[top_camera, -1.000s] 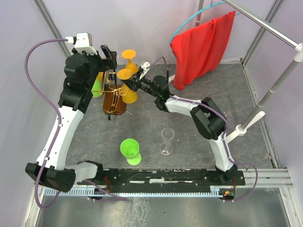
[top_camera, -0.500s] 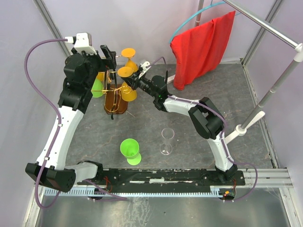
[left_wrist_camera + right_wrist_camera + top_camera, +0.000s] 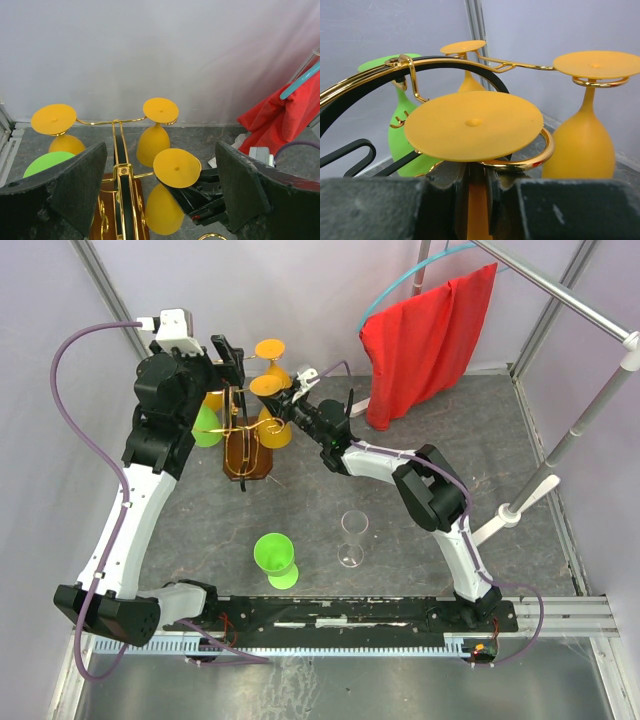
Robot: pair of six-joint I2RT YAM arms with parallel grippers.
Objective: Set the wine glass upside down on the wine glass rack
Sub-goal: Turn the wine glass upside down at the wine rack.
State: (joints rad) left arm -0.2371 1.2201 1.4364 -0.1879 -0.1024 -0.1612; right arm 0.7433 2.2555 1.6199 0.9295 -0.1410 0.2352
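The wine glass rack (image 3: 243,445) stands at the back left, with golden wire arms, a brown base and a black loop handle (image 3: 120,200). My right gripper (image 3: 287,412) is shut on the stem (image 3: 479,210) of an orange wine glass (image 3: 268,390) held upside down. The glass's foot (image 3: 472,125) sits just over a curled wire end (image 3: 542,150), and I cannot tell whether the stem is inside the curl. My left gripper (image 3: 232,358) hovers open above the rack. The held glass (image 3: 176,167) shows between its wide fingers (image 3: 80,175) without touching them.
Two orange glasses (image 3: 160,130) (image 3: 54,120) and a green one (image 3: 206,425) hang upside down on the rack. A green glass (image 3: 274,558) and a clear glass (image 3: 352,538) stand on the table in front. A red cloth (image 3: 425,340) hangs at the back right, beside a white pole (image 3: 590,410).
My right arm has reached a little farther toward the rack, carrying the orange glass slightly back. The left arm has barely moved.
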